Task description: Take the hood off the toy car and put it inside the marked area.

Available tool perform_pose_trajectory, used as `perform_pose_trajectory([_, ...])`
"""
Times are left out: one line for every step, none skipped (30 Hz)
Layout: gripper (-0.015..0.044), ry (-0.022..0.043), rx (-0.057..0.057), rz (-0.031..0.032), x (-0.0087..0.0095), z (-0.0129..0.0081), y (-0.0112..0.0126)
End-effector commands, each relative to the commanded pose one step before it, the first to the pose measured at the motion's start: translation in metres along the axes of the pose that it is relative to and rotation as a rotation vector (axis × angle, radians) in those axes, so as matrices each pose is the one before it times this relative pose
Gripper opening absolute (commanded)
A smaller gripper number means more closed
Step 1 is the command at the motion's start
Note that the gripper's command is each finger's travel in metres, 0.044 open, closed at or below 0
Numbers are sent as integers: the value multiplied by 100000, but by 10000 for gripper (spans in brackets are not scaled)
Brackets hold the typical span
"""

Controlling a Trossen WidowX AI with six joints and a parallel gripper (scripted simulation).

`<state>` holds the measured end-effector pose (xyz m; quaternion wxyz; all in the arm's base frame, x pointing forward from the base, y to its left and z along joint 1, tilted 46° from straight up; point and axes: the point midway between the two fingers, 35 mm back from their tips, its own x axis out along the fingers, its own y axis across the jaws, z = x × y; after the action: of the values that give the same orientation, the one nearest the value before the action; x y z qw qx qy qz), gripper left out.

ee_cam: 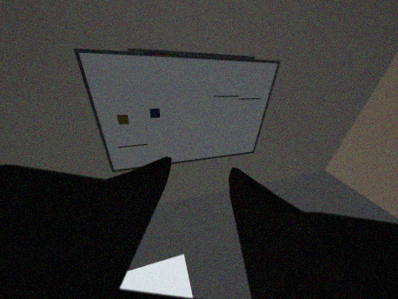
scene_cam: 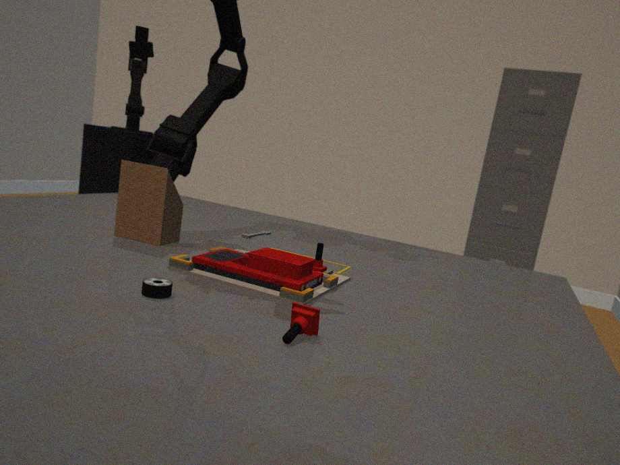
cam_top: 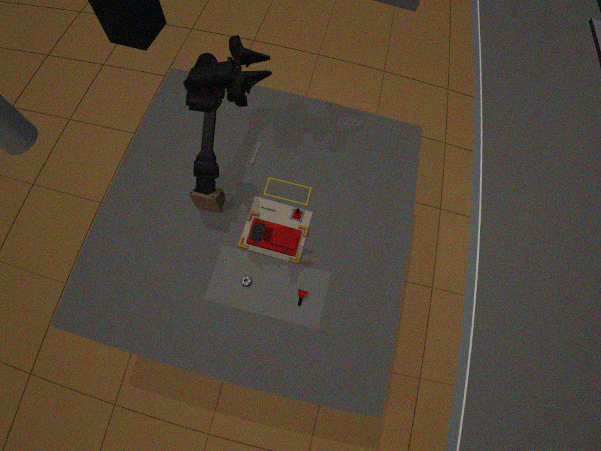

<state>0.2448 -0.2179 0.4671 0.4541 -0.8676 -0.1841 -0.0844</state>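
Note:
The toy car [cam_top: 257, 231] [scene_cam: 225, 265] lies on a pale board [cam_top: 282, 208] [scene_cam: 344, 278] between orange corner brackets. The hood [cam_top: 286, 237] [scene_cam: 282, 262] appears to be the raised red block on its right part, seated on the car. The marked area, a yellow outline [cam_top: 290, 183] [scene_cam: 336, 263], lies on the table just beyond the board, with nothing inside it. My gripper [cam_top: 270, 65] [ee_cam: 201, 168] is open and empty, high up and far from the car, pointing away from it. It is out of frame in the exterior view.
A red piece with a black peg [cam_top: 297, 212] [scene_cam: 319, 253] stands on the board beside the car. A similar red piece [cam_top: 302, 294] [scene_cam: 306, 320] and a wheel [cam_top: 245, 280] [scene_cam: 156, 288] lie before the board. A thin grey bar [cam_top: 255, 152] [scene_cam: 256, 233] lies beyond the outline.

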Motion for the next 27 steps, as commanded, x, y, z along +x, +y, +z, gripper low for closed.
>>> perform_pose_trajectory([246, 451, 563, -280, 41, -78, 72])
perform_pose_trajectory([273, 1358, 1688, -825, 123, -232, 219])
perform_pose_trajectory([299, 2274, 2813, -1324, 202, -387, 376])
perform_pose_trajectory([325, 2281, 3829, -1027, 257, -431, 548])
perform_pose_trajectory([351, 732, 5214, 689, 307, -307, 811])
perform_pose_trajectory([378, 657, 5184, 816, 316, -307, 818])
perform_pose_trajectory([404, 602, 5153, 925, 325, -310, 824])
perform_pose_trajectory([430, 597, 5131, 995, 335, -319, 829])
perform_pose_trajectory([440, 598, 5108, 1065, 346, -328, 835])
perform_pose_trajectory([440, 601, 5083, 1134, 357, -338, 840])
perform_pose_trajectory([440, 558, 5119, 1168, 389, -295, 861])
perform_pose_trajectory([440, 571, 5126, 1256, 403, -307, 874])
perform_pose_trajectory([440, 584, 5093, 1337, 413, -317, 881])
perform_pose_trajectory([440, 600, 5060, 1417, 424, -327, 887])
perform_pose_trajectory([440, 620, 5024, 1497, 435, -337, 893])
perform_pose_trajectory([440, 643, 4987, 1576, 445, -347, 899])
perform_pose_trajectory([440, 670, 4949, 1654, 455, -358, 904])
perform_pose_trajectory([440, 699, 4909, 1732, 465, -368, 908])
perform_pose_trajectory([440, 733, 4867, 1808, 475, -379, 912])
perform_pose_trajectory([440, 770, 4824, 1883, 485, -389, 916])
perform_pose_trajectory([440, 882, 4712, 1897, 460, -456, 859])
perform_pose_trajectory([440, 923, 4676, 1959, 470, -467, 860])
perform_pose_trajectory([440, 965, 4635, 2017, 480, -476, 859])
perform_pose_trajectory([440, 1011, 4593, 2074, 489, -486, 858])
perform_pose_trajectory([440, 1058, 4550, 2129, 498, -496, 856])
perform_pose_trajectory([440, 1109, 4506, 2182, 507, -505, 854])
perform_pose_trajectory([440, 1161, 4461, 2232, 515, -515, 851])
